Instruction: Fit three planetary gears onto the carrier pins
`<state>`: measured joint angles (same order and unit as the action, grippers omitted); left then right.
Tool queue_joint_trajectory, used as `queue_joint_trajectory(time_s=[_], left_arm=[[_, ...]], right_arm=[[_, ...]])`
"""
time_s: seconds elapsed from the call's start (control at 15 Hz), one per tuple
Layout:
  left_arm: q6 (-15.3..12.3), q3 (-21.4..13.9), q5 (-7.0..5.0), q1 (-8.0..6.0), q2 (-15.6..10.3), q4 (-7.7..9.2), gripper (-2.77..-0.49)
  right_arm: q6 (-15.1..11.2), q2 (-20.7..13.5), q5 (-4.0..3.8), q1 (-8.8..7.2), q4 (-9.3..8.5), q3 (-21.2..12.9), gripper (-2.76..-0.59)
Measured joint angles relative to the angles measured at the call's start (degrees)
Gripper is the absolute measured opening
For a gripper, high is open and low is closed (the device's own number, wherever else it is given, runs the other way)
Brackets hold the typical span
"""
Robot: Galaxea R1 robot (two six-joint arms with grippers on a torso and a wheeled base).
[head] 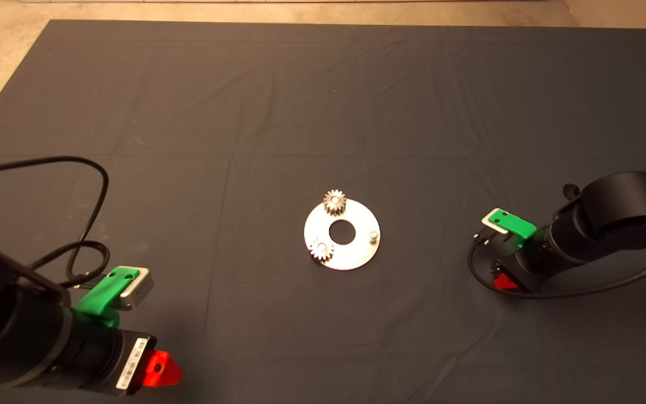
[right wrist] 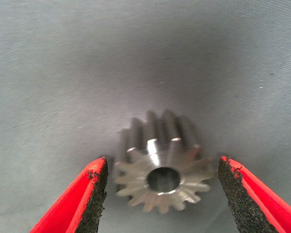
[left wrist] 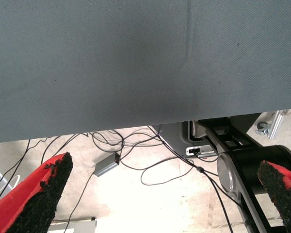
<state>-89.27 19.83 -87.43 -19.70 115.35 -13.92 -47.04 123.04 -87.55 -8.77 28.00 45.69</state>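
Note:
The shiny silver disc [head: 352, 256] lies at the mat's middle. One planetary gear [head: 334, 201] sits on its far pin and a second [head: 321, 250] on its near-left pin. The right carrier pin [head: 374, 235] stands bare. The third gear [right wrist: 155, 141] lies flat on the mat in the right wrist view. My right gripper [right wrist: 162, 162] is open, with a finger on each side of this gear and a gap at both. In the head view the right gripper [head: 501, 279] is low over the mat right of the disc and partly hides that gear. My left gripper [head: 161, 370] is parked at the lower left, open [left wrist: 166, 164] and empty.
The dark mat [head: 323, 112] covers the table. A black cable [head: 90, 196] loops over the mat at the left, and another cable [head: 581, 292] curls by the right arm. Past the mat's edge the left wrist view shows floor cables and a small grey box [left wrist: 106, 166].

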Motion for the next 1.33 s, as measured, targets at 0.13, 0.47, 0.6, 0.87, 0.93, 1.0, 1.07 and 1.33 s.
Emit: queue_joint_trajectory(time_s=[0.13,0.47,0.6,0.87,0.93,1.0,1.07,1.33], left_arm=[[0.0,0.0,0.0,0.02,0.0,0.01,-0.5],[0.0,0.0,0.0,0.0,0.0,0.01,-0.5],[0.0,0.0,0.0,0.01,0.0,0.01,-0.5],[0.0,0.0,0.0,0.01,0.0,0.04,-0.5],[0.0,0.0,0.0,0.01,0.0,0.01,-0.5],[0.0,0.0,0.0,0.02,0.0,0.02,-0.5],[0.0,0.0,0.0,0.02,0.0,0.02,-0.5],[0.0,0.0,0.0,0.02,0.0,0.03,-0.5]], right_arm=[[0.0,0.0,0.01,0.0,-0.02,0.09,-1.77],[0.02,0.0,0.01,0.0,0.0,0.2,-1.97],[0.02,0.0,0.01,-0.02,-0.02,0.23,-2.01],[0.01,0.0,0.16,-0.02,-0.22,0.23,-2.19],[0.02,0.0,0.16,0.0,-0.25,0.23,-2.21],[0.02,0.0,0.16,-0.01,-0.26,0.23,-2.21],[0.0,0.0,0.16,-0.02,-0.3,0.23,-2.24],[0.0,0.02,0.14,-0.11,-0.39,0.23,-2.28]])
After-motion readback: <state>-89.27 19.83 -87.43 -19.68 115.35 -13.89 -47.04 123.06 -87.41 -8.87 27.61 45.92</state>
